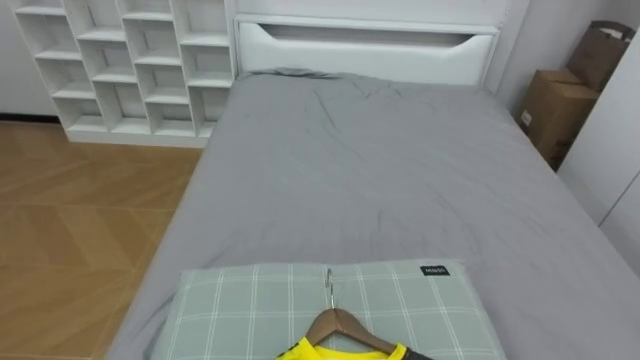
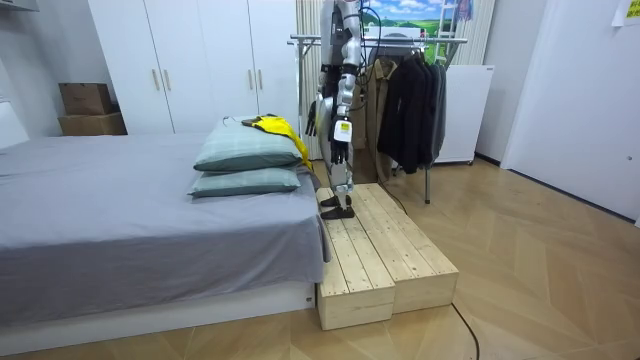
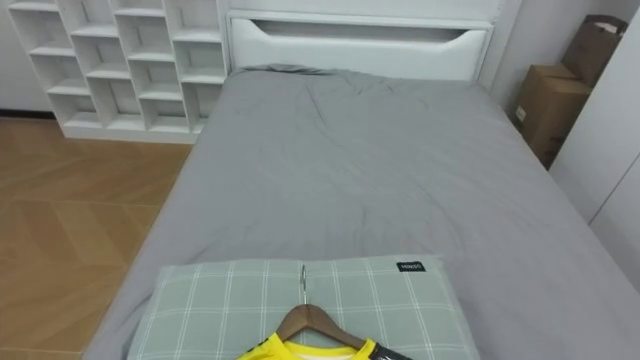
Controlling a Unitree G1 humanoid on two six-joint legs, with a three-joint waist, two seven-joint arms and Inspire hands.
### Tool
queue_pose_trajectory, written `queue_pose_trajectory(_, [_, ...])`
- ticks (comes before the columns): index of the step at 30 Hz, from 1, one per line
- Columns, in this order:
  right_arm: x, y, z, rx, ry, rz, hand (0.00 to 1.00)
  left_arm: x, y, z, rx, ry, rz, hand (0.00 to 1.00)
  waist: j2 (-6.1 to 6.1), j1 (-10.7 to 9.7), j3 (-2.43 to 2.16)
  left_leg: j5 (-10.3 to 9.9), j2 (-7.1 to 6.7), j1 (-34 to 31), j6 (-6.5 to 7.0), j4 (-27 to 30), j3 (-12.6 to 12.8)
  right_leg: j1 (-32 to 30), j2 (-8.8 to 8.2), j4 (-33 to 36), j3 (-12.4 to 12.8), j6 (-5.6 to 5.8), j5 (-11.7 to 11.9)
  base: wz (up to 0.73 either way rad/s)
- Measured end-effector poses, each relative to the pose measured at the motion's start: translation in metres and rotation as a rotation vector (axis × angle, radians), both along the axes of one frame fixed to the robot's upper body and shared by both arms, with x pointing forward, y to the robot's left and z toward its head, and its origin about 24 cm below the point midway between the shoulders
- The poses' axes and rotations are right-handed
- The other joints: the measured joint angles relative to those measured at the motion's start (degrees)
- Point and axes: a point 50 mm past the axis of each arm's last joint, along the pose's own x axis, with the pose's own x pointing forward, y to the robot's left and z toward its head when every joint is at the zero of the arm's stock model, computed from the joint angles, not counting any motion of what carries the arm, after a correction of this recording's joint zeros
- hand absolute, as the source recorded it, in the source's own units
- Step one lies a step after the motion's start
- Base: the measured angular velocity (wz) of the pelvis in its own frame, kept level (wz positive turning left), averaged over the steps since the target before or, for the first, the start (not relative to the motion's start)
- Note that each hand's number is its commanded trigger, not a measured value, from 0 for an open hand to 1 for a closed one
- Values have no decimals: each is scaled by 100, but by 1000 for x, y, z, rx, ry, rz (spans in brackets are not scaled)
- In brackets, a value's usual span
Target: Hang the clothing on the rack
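A yellow shirt on a wooden hanger lies on a green checked pillow at the near end of the bed. The hanger's metal hook points toward the headboard. In the room view the shirt rests on top of two stacked pillows. I stand upright on a wooden platform at that end of the bed, facing it. My arms hang down, with the left hand and the right hand at hip height, apart from the shirt.
The grey bed stretches ahead to a white headboard. White cube shelves stand at the far left and cardboard boxes at the right. Behind me is a clothes rack with dark garments.
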Motion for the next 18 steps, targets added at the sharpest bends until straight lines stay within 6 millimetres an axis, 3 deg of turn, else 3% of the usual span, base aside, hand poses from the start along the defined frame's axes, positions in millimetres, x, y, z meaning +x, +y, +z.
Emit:
queue_pose_trajectory(7, [3, -1, 0, -11, -5, 3, 0, 10, 8, 4, 105, -21, -6, 0, 15, -14, 16, -2, -6, 87, -2, -4, -17, 101, 1, -14, 5, 2, -1, 0])
queue_pose_trajectory(12, [3, -1, 0, -23, -9, 6, 0, 33, 22, 13, 258, -92, 7, 0, 23, -22, 27, -4, -22, 79, -5, 5, -103, 109, -4, -4, -64, 1, -1, 6])
queue_pose_trajectory(18, [4, -2, 0, -27, -17, 0, 0, 57, 35, 29, 471, -149, -160, 0, 39, -36, 26, -1, -19, 73, -8, 16, -129, 106, -4, -10, -131, 2, -4, 3])
